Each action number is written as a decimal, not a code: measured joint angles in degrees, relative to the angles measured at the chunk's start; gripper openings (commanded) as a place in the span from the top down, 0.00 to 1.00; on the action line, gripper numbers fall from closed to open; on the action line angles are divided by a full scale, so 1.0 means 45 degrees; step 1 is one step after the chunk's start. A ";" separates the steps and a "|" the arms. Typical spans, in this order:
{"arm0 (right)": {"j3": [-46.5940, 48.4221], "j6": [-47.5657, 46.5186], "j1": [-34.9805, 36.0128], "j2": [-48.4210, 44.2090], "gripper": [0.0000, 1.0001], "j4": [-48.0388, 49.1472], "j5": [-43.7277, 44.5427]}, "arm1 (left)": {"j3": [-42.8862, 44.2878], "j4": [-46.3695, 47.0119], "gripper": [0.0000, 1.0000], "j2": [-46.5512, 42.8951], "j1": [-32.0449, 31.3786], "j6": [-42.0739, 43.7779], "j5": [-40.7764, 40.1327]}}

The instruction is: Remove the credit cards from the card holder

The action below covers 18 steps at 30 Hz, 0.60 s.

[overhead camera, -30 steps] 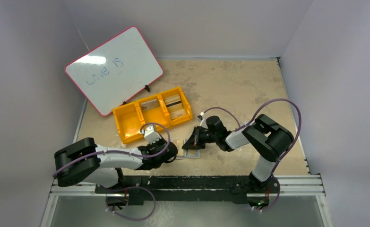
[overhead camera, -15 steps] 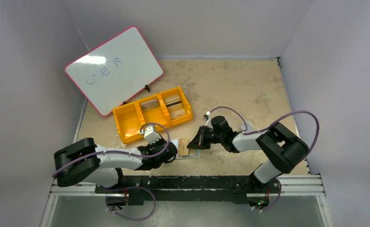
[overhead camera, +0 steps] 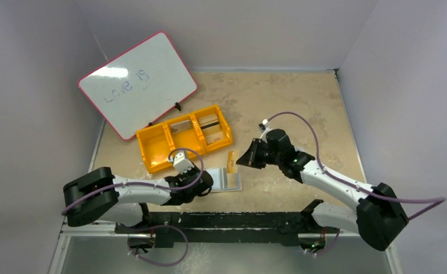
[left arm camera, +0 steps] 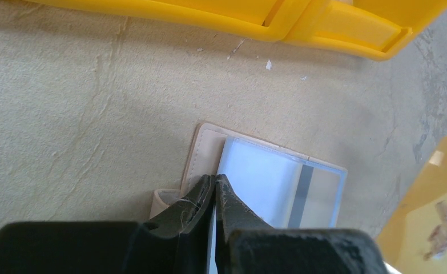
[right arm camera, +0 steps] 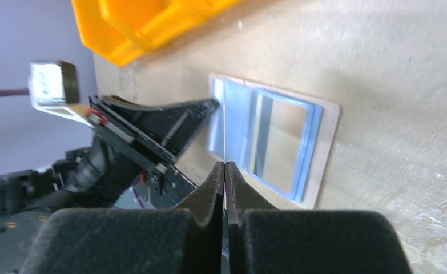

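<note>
Right gripper (right arm camera: 225, 169) clamped on a tan credit card (overhead camera: 231, 161), upright just clear of the open card holder (overhead camera: 233, 182), which the clenched left gripper (left arm camera: 214, 186) pins by the near edge of the tabletop (overhead camera: 301, 108); cards judged light, stiff, slick: pinch an exposed edge.

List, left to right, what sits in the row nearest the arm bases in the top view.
left tool → card holder → right tool
</note>
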 measured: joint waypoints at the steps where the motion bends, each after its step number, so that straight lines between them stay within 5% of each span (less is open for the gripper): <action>1: 0.0306 -0.0136 -0.0044 -0.0257 1.00 -0.0355 0.0238 | 0.0000 -0.0039 0.82 -0.0068 0.0019 0.0039 0.0010; 6: 0.2414 -0.1146 -0.0287 -0.0034 1.00 -0.1525 0.1326 | 0.0019 -0.0903 0.49 -0.1268 -0.0005 0.0427 0.0340; 18: 0.8524 -0.1719 -0.1039 0.5163 1.00 -0.2103 0.1860 | 0.0991 -0.5659 0.37 -0.4498 -0.0010 0.1088 -0.0481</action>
